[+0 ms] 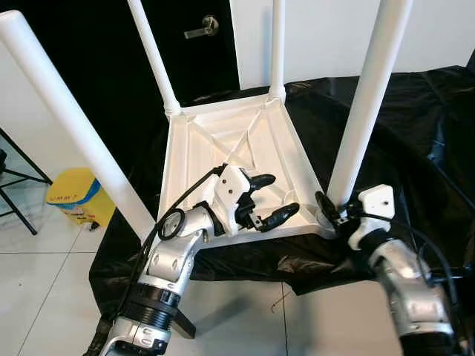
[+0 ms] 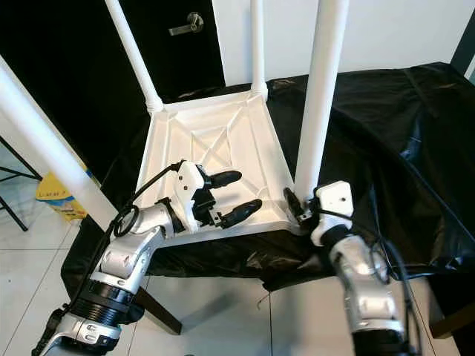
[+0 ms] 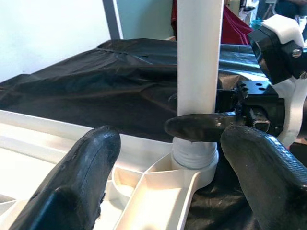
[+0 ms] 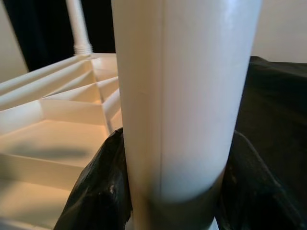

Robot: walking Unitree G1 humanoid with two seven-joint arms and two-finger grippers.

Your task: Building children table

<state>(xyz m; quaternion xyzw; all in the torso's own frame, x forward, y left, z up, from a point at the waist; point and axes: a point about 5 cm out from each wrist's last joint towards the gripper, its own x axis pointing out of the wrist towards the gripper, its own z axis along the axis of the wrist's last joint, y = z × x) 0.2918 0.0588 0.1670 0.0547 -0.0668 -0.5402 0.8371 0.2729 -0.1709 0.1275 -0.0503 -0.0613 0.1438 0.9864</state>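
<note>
R gripper (image 1: pixel 332 210): fingers (image 4: pixel 98 191) pinch the near-right leg (image 1: pixel 364 111) low down, just above its threaded collar, one black pad on each side of the tube. In the R wrist view the leg sits snug between both pads, touching both.

L gripper (image 1: pixel 276 200): fingers (image 3: pixel 81 177) spread wide, holding nothing. It hovers over the near edge of the tabletop underside, aimed toward the same corner socket (image 3: pixel 194 167). The L wrist view looks along its fingers at the leg base, with the R gripper's finger wrapped across the leg.

Task's thing: white plastic children's table (image 1: pixel 230 141), upside down on a black cloth (image 1: pixel 423 126) draped over some support, ribbed underside up.

Legs: far-left leg (image 1: pixel 152 55) and far-right leg (image 1: pixel 277 48) both stand upright in their corner sockets. Near-left leg (image 1: pixel 70 119) rises at the near-left corner, base hidden behind the L arm, so can't tell if seated. Near-right leg stands in its socket, thread ridges showing above the rim.

Progress, my read: late stage. All 4 legs up at the corners. Left to do, prob: finish screwing the near-right leg till the thread is buried, check near-left, then flip the table upright.

Around: yellow bin (image 1: pixel 80 196) on tile floor at left, dark door w/ lever handle (image 1: pixel 202 28) behind.
</note>
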